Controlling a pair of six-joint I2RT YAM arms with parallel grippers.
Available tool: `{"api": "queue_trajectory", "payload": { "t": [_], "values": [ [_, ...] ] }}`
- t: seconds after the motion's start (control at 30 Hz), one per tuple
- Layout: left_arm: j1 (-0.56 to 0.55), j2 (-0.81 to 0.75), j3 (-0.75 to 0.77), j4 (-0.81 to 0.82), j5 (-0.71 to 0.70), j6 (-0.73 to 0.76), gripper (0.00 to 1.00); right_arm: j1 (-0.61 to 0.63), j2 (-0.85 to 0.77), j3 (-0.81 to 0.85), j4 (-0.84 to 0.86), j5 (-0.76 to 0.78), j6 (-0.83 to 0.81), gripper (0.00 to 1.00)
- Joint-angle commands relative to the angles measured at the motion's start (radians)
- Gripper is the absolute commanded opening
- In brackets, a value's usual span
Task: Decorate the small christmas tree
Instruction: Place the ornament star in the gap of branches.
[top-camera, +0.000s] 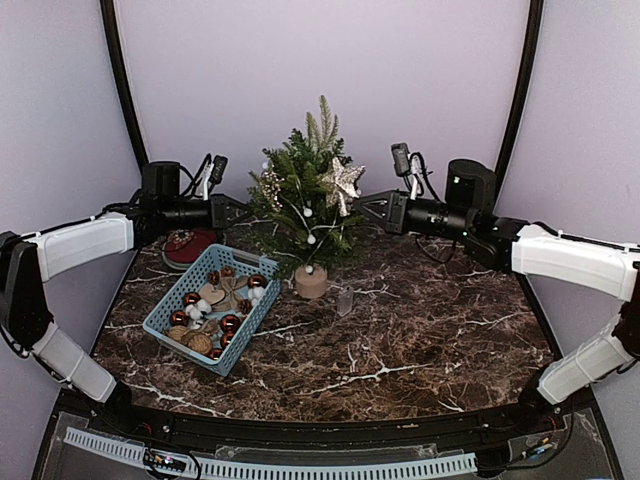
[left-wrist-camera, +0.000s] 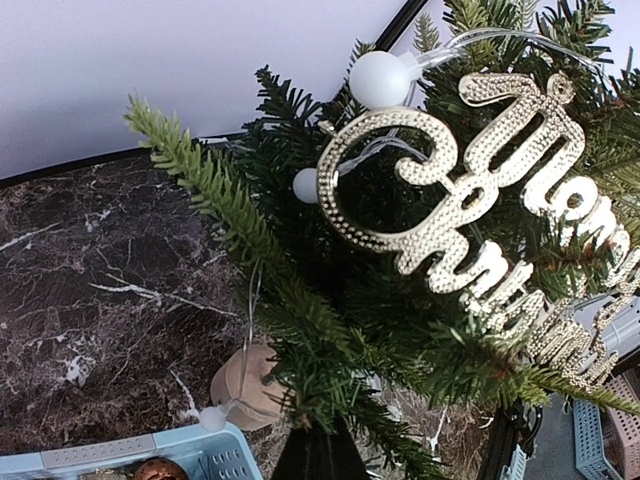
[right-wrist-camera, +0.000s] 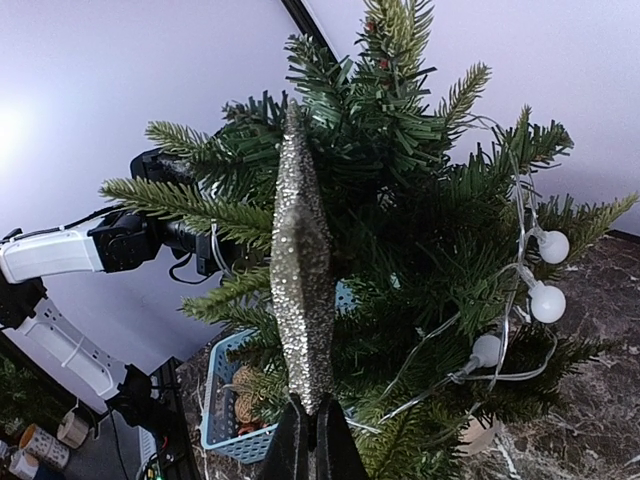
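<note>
The small christmas tree (top-camera: 300, 205) stands at the back middle of the table on a pale wooden base (top-camera: 311, 282). A string of white bulbs (right-wrist-camera: 548, 301) and a gold glitter "Merry Christmas" sign (left-wrist-camera: 470, 200) hang in its branches. My right gripper (right-wrist-camera: 312, 425) is shut on the lower point of a silver glitter star (right-wrist-camera: 303, 280), which it holds against the tree's upper right side (top-camera: 342, 183). My left gripper (left-wrist-camera: 318, 448) is shut, with its tip among the needles of a branch on the tree's left side. I cannot tell whether it pinches that branch.
A blue basket (top-camera: 162, 315) with brown baubles, wooden hearts and white balls sits left of the tree. Behind it lies a red round thing (top-camera: 188, 245). A small clear object (top-camera: 345, 301) stands just right of the tree's base. The curved backdrop wall is close behind.
</note>
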Motion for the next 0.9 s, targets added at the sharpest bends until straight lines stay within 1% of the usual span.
{"api": "queue_trajectory", "payload": {
  "t": [0.0, 0.2, 0.77, 0.87],
  "values": [
    [0.004, 0.004, 0.025, 0.026, 0.032, 0.013, 0.0, 0.005, 0.022, -0.025, 0.059, -0.002, 0.0, 0.0],
    [0.003, 0.007, 0.023, 0.031, 0.034, 0.011, 0.0, 0.006, 0.04, -0.044, 0.082, 0.009, 0.002, 0.0],
    [0.003, 0.021, 0.022, 0.041, 0.031, 0.013, 0.0, 0.01, 0.096, -0.057, 0.053, 0.047, -0.018, 0.0],
    [0.003, 0.023, 0.022, 0.042, 0.03, 0.014, 0.0, 0.01, 0.101, -0.054, 0.049, 0.047, -0.02, 0.02]
  ]
}}
